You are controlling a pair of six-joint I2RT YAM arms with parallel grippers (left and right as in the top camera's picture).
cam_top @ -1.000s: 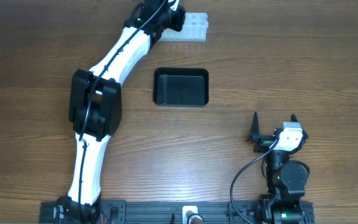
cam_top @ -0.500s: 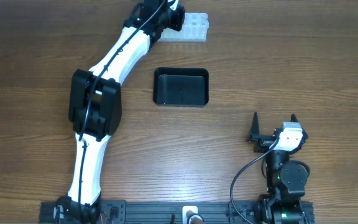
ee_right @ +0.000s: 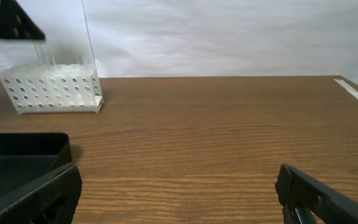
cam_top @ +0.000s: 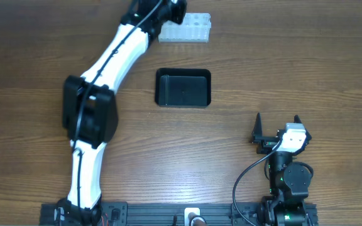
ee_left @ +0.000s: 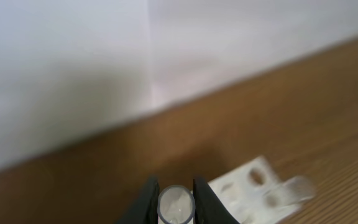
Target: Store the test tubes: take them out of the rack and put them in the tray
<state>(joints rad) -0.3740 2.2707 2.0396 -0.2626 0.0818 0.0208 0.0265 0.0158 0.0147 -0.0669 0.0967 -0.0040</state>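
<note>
A white test tube rack (cam_top: 187,29) stands at the table's far edge. My left gripper (cam_top: 170,9) hangs above the rack's left end, shut on a clear test tube (ee_left: 176,206). In the left wrist view the tube's open mouth sits between the two black fingers (ee_left: 148,194), with the rack (ee_left: 253,185) lower down and off to one side. The black tray (cam_top: 183,88) lies mid-table, and a faint clear shape runs along its left wall. My right gripper (cam_top: 275,129) rests open near its base, far from the rack (ee_right: 51,90) and the tray (ee_right: 23,158).
A white wall rises just behind the rack. Bare wood tabletop (cam_top: 294,69) stretches between the tray and my right arm. My left arm's white links (cam_top: 115,56) run diagonally across the table's left half.
My left arm has risen and pulled back from the rack with the tube, uncovering the rack's left end. The right arm has not moved.
</note>
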